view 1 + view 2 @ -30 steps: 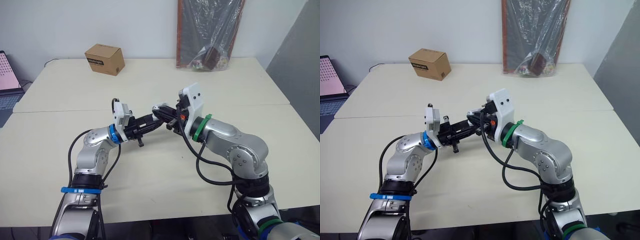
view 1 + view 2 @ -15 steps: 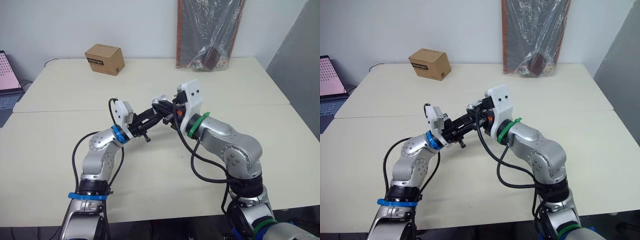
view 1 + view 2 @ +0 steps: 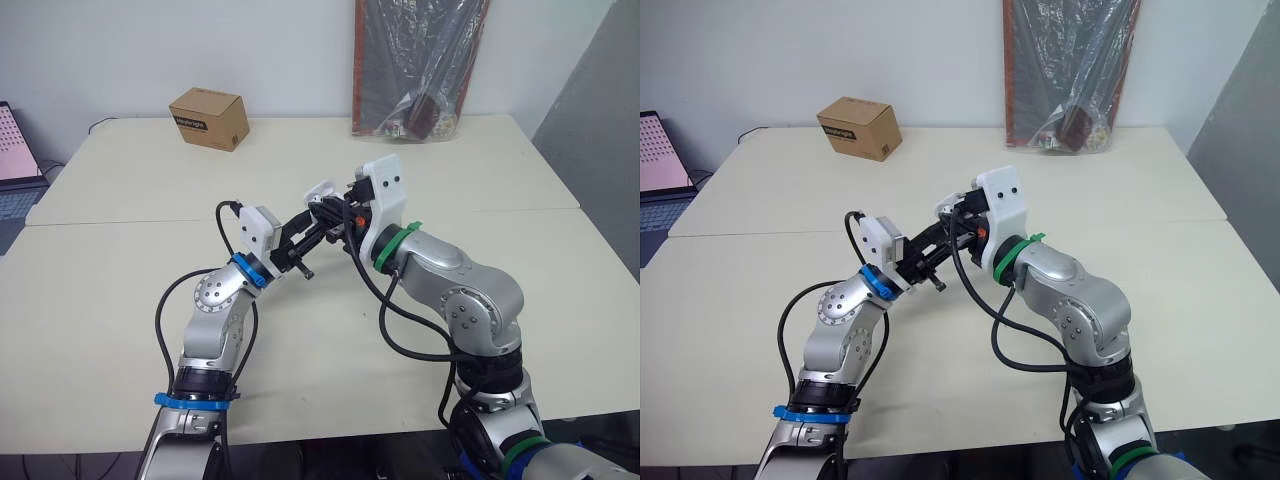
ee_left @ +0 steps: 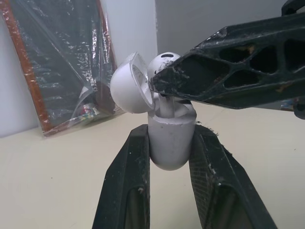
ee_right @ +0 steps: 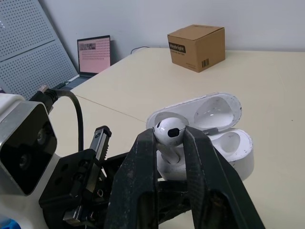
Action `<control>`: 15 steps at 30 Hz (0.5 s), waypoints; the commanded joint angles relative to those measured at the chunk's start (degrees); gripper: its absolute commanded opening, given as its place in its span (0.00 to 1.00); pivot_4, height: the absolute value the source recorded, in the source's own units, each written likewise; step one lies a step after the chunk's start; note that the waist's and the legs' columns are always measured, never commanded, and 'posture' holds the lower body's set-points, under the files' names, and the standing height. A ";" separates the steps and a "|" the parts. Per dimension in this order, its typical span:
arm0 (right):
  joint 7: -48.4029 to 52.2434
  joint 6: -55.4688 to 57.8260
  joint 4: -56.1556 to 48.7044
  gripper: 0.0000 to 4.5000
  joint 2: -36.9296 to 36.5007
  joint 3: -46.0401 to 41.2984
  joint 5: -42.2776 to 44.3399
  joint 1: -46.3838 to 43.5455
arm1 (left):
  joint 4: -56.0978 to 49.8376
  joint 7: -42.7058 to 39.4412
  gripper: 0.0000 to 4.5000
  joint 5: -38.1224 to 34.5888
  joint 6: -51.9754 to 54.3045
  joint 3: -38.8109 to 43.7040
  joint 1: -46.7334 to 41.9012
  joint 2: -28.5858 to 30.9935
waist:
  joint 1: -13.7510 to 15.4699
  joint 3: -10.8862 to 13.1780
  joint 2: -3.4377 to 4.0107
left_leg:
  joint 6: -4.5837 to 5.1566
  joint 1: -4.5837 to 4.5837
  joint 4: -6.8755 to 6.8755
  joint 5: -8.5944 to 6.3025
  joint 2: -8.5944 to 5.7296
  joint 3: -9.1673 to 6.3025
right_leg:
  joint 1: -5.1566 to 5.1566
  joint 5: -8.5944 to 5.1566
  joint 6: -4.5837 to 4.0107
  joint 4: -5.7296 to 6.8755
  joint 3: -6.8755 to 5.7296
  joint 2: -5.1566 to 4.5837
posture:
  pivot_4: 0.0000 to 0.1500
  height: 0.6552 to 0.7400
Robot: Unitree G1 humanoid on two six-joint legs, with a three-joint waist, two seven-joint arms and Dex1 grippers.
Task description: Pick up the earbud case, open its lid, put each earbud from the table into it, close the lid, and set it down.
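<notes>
— Stem of earbud [image 5: 170, 130] showing?
— Partly. Its end is hiding inside the white earbud case [image 4: 170, 143]; right gripper [image 5: 170, 137] is pinching the head.
— Case?
— Left gripper [image 4: 170, 136] is clamping its body above the table [image 3: 120, 290], lid [image 4: 128, 83] hanging open.

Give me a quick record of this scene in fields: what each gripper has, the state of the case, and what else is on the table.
left gripper: shut on the earbud case, held above the table
right gripper: shut on an earbud
lid: open, tipped back
earbud position: stem down, partly in one slot of the case
other slot: looks empty
far side of table: cardboard box; plastic-wrapped board leaning on the wall
</notes>
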 commanded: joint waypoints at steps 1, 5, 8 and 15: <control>-0.10 3.67 -0.34 0.09 -0.20 1.33 0.16 0.24 | -5.63 2.99 0.17 -0.04 -2.84 0.67 -1.55 -0.67 | 0.00 0.00 0.00 | 0.00 0.00 0.00 0.00 0.00 0.00 | 0.00 0.00 0.00 0.00 0.00 0.00 | 1.00 1.00; -0.11 5.03 -0.48 0.09 -0.49 1.70 0.12 0.35 | -6.55 3.66 0.17 0.09 -2.66 0.47 -1.42 -0.83 | 0.00 0.00 0.00 | 0.00 0.00 -0.03 0.00 0.00 0.00 | 0.00 0.00 0.00 -0.01 0.00 0.00 | 1.00 1.00; 0.15 6.05 -0.61 0.17 -0.59 1.49 0.55 0.36 | -7.33 3.92 0.17 -0.10 -2.46 0.23 -1.21 -0.86 | -0.01 0.00 0.00 | 0.00 0.00 -0.06 0.00 0.00 0.00 | 0.00 0.00 0.00 -0.02 0.00 0.00 | 1.00 1.00; 0.97 2.31 -1.92 0.64 -2.30 1.98 -1.64 0.23 | -8.23 3.98 0.17 -1.13 -1.34 -0.01 -0.68 -0.09 | -0.01 0.00 0.00 | 0.00 0.03 -0.15 0.00 0.00 0.00 | -0.01 0.00 0.00 -0.04 0.00 0.00 | 1.00 1.00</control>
